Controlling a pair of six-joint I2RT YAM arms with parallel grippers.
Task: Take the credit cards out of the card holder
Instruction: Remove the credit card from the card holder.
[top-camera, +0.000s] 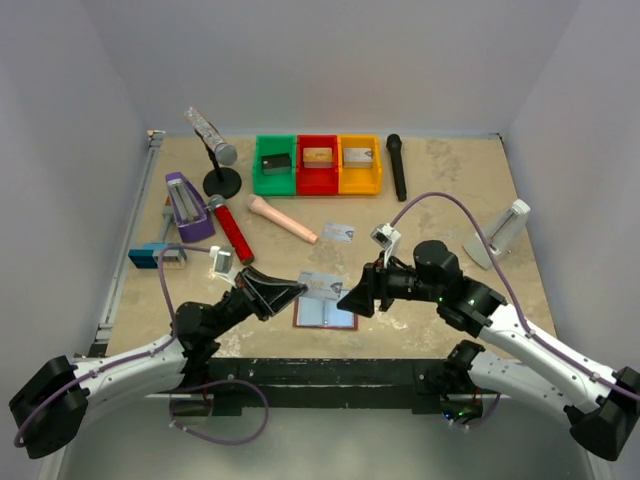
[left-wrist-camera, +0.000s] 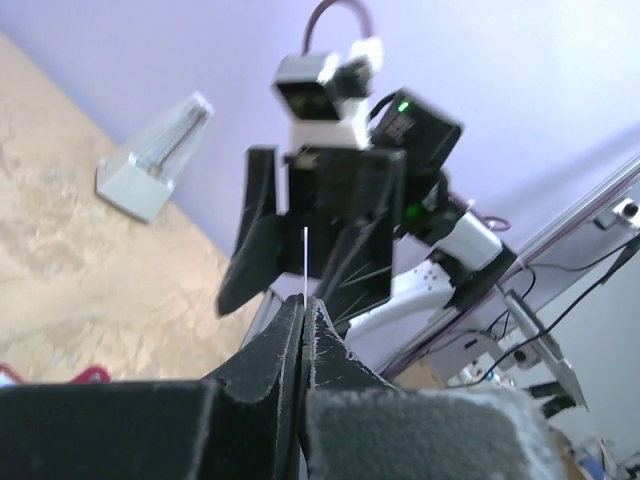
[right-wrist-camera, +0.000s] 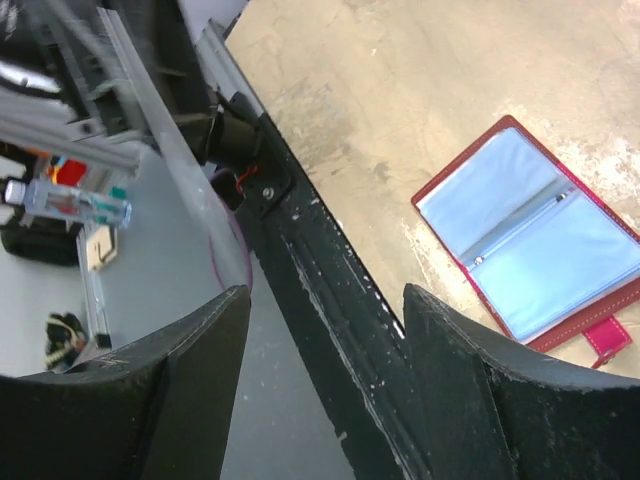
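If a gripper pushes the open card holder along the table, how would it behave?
The card holder lies open and flat on the table, so it would probably slide, not tip. Its clear pockets look thin and soft; lifted by one edge, it may fold shut.

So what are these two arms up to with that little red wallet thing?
They are taking cards out of the red card holder, which lies open on the table between them. The left tool is shut on a pale card, holding it above the holder. The right tool faces it with its jaws open, gripping nothing. Another card lies on the table further back. The holder's pockets that show in the right wrist view look empty.
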